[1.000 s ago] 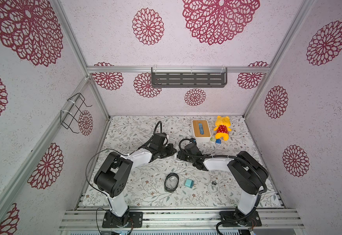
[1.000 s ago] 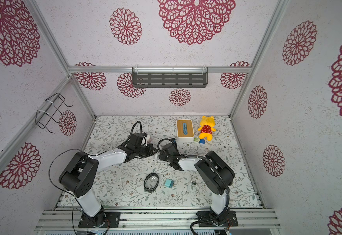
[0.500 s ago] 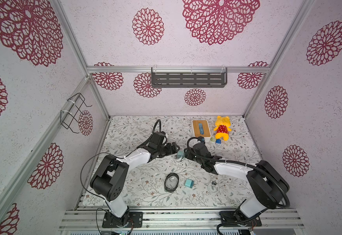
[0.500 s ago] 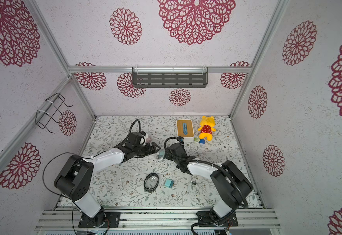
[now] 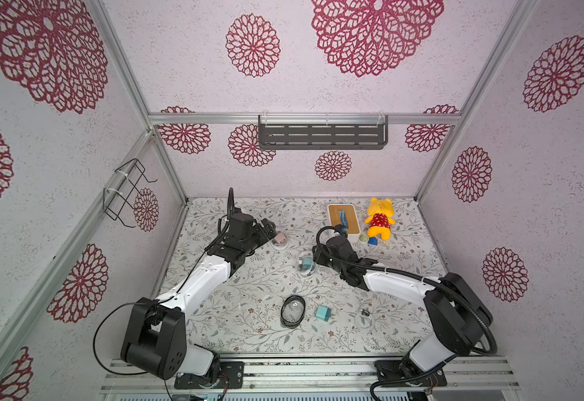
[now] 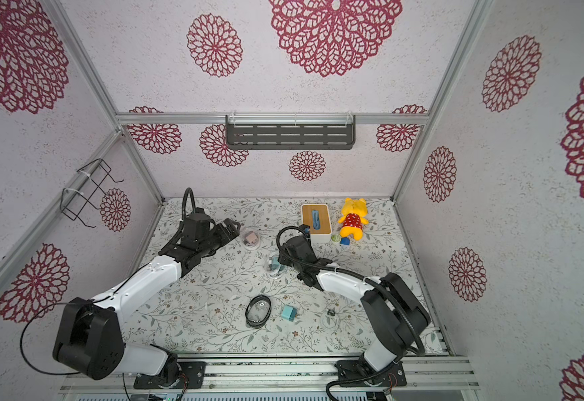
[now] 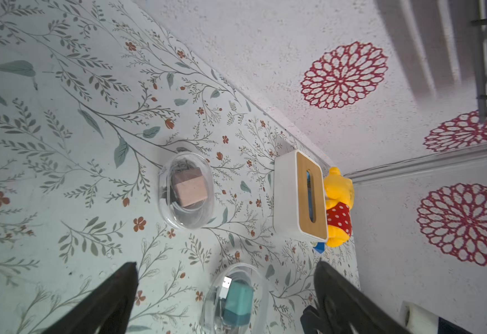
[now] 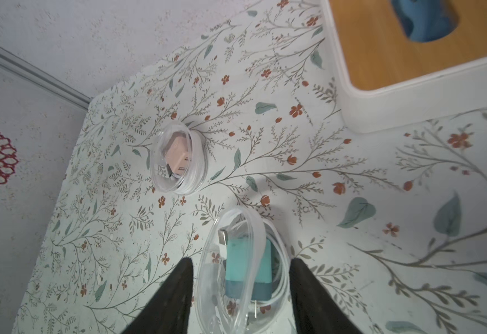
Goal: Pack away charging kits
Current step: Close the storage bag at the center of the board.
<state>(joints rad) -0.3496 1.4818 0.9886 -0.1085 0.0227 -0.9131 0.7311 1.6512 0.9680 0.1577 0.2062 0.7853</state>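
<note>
The step in hand is judged to be the handling of the clear case (image 8: 209, 276) that lies near the middle of the tabletop (image 5: 249, 277), with a teal charger (image 8: 248, 260) and a pale coiled cable (image 8: 280, 254) inside it. The right gripper (image 8: 241, 260) is held above this case, its jaws part-open.

The case is best taken squarely across its narrow width and with light pressure, since thin clear plastic is likely to flex or slip. It should be kept level so that the charger does not slide, and the cable should be kept inside the rim so that the lid can seat. Whether the lid is fully seated cannot be told.

The left gripper (image 7: 225, 265) is spread wide and holds nothing. It is seen just beside a second clear case (image 7: 186, 189), in which a pink charger (image 7: 190, 188) is lodged.

Nearer the front edge a third case (image 5: 293, 311) is seen, apparently empty, with a loose teal charger (image 5: 322, 312) just beside it and a loose cable (image 5: 365, 317) farther off. That kit is judged not yet packed.
</note>
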